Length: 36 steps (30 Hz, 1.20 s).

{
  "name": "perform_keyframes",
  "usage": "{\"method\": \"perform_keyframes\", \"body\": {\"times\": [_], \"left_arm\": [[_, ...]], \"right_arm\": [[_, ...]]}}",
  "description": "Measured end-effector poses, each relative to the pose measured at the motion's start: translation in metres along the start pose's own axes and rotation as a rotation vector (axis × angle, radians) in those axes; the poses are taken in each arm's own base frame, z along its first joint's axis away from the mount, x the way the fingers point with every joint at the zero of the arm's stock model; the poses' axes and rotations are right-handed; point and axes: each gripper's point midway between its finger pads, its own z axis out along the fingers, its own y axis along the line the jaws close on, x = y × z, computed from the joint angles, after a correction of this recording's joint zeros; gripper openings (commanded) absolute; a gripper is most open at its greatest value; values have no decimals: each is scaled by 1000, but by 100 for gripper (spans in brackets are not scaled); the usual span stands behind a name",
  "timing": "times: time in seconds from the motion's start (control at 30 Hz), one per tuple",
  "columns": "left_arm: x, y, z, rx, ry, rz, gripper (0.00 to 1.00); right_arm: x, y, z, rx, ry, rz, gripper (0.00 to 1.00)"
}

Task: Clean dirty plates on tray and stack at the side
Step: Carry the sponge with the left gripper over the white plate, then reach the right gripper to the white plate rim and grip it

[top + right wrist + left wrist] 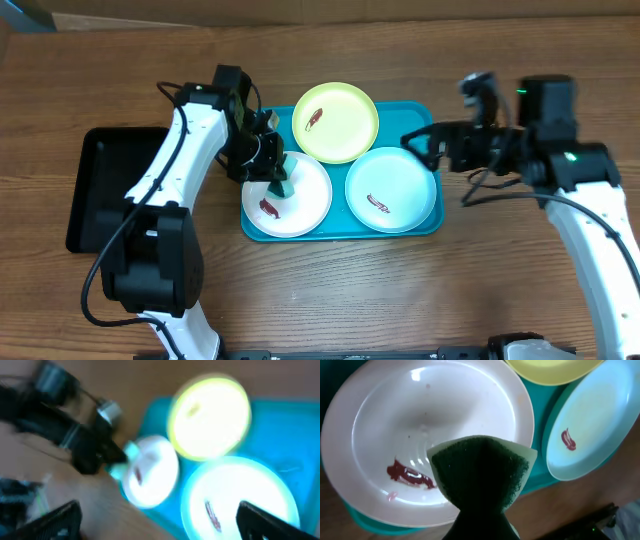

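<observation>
Wood-grain table, seen from overhead: brown planks w/ dark streaks fill nearly all of your view. A paler tan strip runs along the far edge; you can't tell what it is.

Centre of the table: the turquoise tray, long side running left to right, w/ all three plates on it. The yellow-green plate sits at the far middle. The white plate is near-left and the pale-rimmed plate near-right. Each plate carries one dark red-brown smear. The three lie close together, the yellow-green one's near edge just beside the other two.

Left of the tray, apart from it, a black bin rests flat on the wood.

Your left gripper is clenched on a green sponge, held over the white plate's far-left part. In the left wrist view the sponge's dark scouring face is over the bowl of the plate, w/ the smear just off to its left. You can't tell whether sponge and plate touch.

Your right gripper hangs over the tray's far-right corner, beside the pale-rimmed plate's far edge, fingers spread wide and grasping nothing. Its wrist view is badly blurred: tray, three plates and the left arm's dark links show as shapes only, w/ bare wood on the left.

Cables loop off both arms above the tabletop.
</observation>
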Motion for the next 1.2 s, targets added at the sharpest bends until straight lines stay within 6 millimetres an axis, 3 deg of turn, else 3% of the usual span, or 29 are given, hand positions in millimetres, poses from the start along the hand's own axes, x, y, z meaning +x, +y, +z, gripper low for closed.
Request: {"method": "perform_keyframes", "body": {"times": [0.1, 0.23, 0.3, 0.47, 0.6, 0.7, 0.87, 1.0, 1.07, 1.2], "left_arm": [[0, 5, 6, -9, -4, -13, 4], [-5, 12, 6, -27, -25, -30, 4], [-7, 13, 6, -32, -32, -33, 4], [-11, 14, 6, -34, -48, -39, 4], [-12, 16, 11, -35, -54, -50, 4], [-9, 20, 18, -36, -50, -62, 4], [-13, 25, 28, -37, -77, -62, 4], [-12, 35, 33, -74, -81, -99, 4], [-10, 38, 35, -89, -78, -115, 4], [-10, 43, 35, -110, -81, -126, 4]], "right_arm": [[6, 9, -1, 156, 112, 1, 100], [-17, 29, -18, 261, 124, -45, 100], [-29, 36, -20, 251, 95, -65, 100], [-41, 63, -4, 129, 59, -114, 85], [-43, 71, 25, 109, 64, -102, 82], [-34, 58, 53, 177, 104, -48, 83], [-12, 33, 122, 249, 202, -12, 82], [10, 20, 167, 278, 274, -12, 64], [19, 14, 182, 287, 300, -13, 47], [26, 2, 198, 307, 314, -1, 42]]}}
